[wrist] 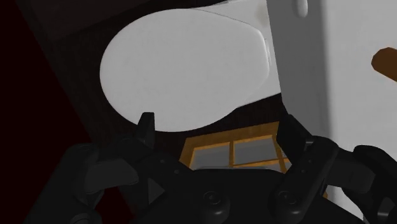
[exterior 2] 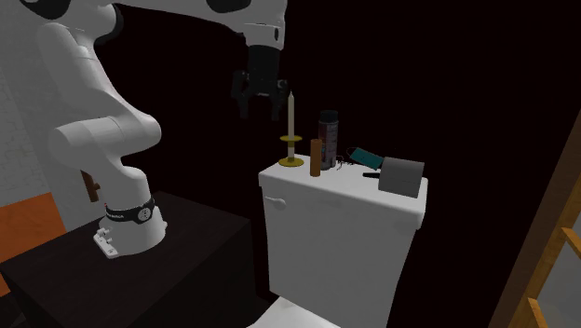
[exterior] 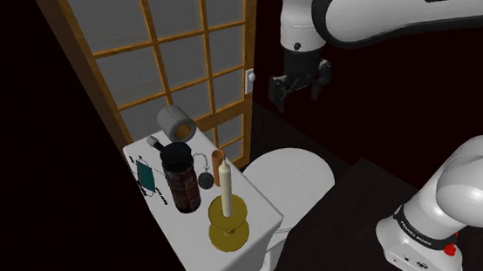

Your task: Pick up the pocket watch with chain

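Note:
The pocket watch [exterior: 206, 179] is a small dark disc lying on the white toilet tank lid [exterior: 255, 210], its thin chain [exterior: 199, 158] trailing back behind a dark jar [exterior: 181, 180]. In the second exterior view a bit of the chain [exterior 2: 342, 166] shows beside a short brown cylinder [exterior 2: 317, 158]. My black gripper [exterior: 298, 88] [exterior 2: 260, 99] hangs open in the air, well above the toilet seat and off to the side of the tank, touching nothing. In the wrist view the gripper [wrist: 219, 130] has its fingers apart over the closed white toilet lid [wrist: 184, 70].
On the tank also stand a tall candle in a gold holder [exterior: 228, 211], a grey cylinder lying on its side [exterior: 177, 122] and a teal flat item [exterior: 145, 174]. A wooden lattice window [exterior: 172, 48] rises behind. Everything around is dark.

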Robot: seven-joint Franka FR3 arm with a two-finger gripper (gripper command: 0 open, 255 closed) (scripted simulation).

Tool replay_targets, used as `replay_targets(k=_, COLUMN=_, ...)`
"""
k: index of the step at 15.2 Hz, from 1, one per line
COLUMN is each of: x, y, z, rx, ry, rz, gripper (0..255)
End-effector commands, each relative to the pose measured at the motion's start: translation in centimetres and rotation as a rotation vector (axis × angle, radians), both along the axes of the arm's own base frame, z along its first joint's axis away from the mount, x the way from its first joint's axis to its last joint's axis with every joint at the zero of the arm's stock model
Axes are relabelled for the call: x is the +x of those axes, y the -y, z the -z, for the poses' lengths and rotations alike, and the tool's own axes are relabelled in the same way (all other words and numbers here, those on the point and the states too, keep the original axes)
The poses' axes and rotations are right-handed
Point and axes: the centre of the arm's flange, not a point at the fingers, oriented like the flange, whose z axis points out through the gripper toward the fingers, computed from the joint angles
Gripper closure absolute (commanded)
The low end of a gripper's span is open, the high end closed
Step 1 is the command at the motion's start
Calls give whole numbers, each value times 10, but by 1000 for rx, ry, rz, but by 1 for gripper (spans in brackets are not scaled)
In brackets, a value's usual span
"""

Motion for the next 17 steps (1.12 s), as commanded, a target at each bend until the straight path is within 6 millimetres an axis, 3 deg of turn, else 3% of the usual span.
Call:
replay_targets(k=1, x=9, y=-28, z=9, rx=-11, ry=-5, rz=40, gripper=0)
replay_targets(k=9, x=63, y=-122, z=48, rx=-59, ry=-28, rz=188, gripper=0)
replay_targets(k=17, x=128, y=-205, z=93, rx=-107, ry=-50, rz=335, gripper=0)
